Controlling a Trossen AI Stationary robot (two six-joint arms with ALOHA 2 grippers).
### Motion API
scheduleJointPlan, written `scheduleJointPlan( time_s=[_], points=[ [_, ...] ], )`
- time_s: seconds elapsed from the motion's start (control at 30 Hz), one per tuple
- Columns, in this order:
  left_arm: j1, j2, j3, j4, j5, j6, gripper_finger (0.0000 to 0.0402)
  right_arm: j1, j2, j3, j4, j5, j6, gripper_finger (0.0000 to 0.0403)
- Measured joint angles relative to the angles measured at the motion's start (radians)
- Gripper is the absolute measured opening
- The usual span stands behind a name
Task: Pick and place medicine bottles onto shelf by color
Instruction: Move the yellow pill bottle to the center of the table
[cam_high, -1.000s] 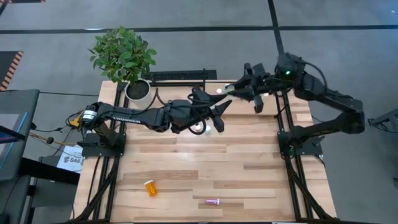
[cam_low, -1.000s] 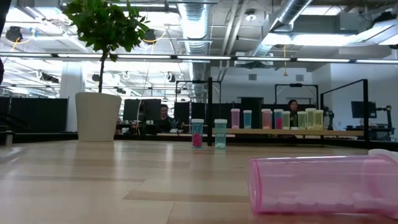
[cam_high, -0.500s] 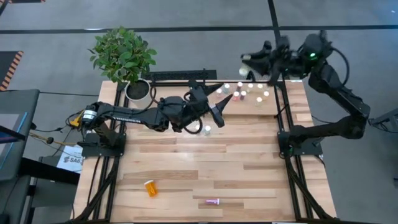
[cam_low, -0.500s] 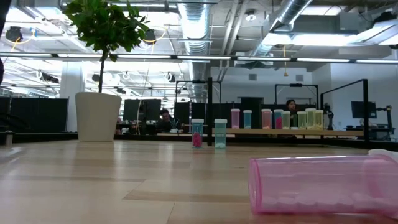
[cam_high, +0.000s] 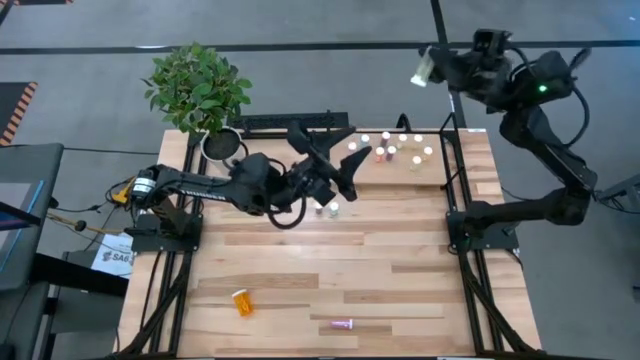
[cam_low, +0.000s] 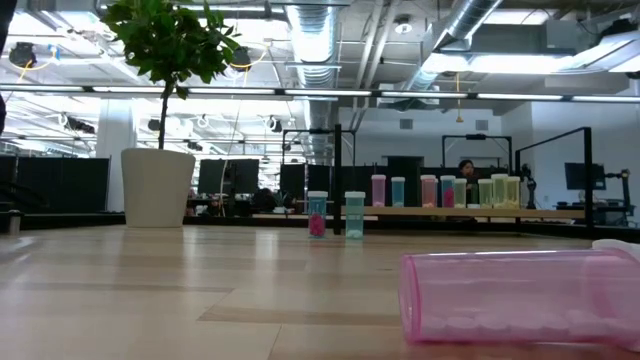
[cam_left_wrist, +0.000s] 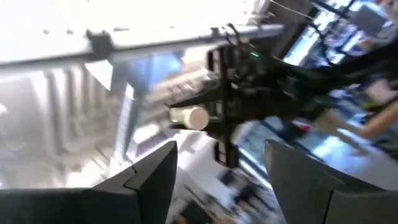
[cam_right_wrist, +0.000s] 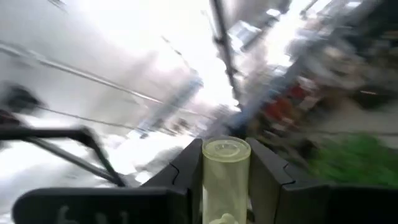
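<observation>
Overhead, we find the shelf (cam_high: 452, 170) along the table's (cam_high: 330, 270) far edge, toward its right half, with a cluster of medicine bottles (cam_high: 392, 148) standing on it. The potted plant (cam_high: 198, 95) occupies the far left corner. Two bottles (cam_high: 326, 209) stand on the tabletop just in front of the shelf, beside the left gripper (cam_high: 345, 168). Near the front edge lie two more, one (cam_high: 241, 300) to the left and another (cam_high: 342, 324) at centre. The right gripper (cam_high: 428, 68) is beyond the table's far edge, past the shelf, with a bottle (cam_right_wrist: 226, 177) between its fingers.
</observation>
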Motion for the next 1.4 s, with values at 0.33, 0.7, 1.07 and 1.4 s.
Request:
scheduleJointPlan(
  time_s=[0.33,0.7,1.07,1.4],
  points=[
    [0.031,0.000,0.046,0.109,0.156,0.203,0.0228,0.236,0.166,0.000,0.450,0.133,0.038,0.0113],
    [0.032,0.000,0.107,0.046,0.079,0.289,0.0228,0.332,0.311,0.000,0.641,0.160,0.076,0.0113],
    [0.022,0.000,0.107,0.041,0.077,0.473,0.0228,0.357,0.352,-0.001,0.719,0.170,0.064,0.0113],
    [0.032,0.000,0.107,0.024,0.107,0.623,0.0228,0.301,0.354,-0.001,0.632,0.128,0.166,0.0113]
  ],
)
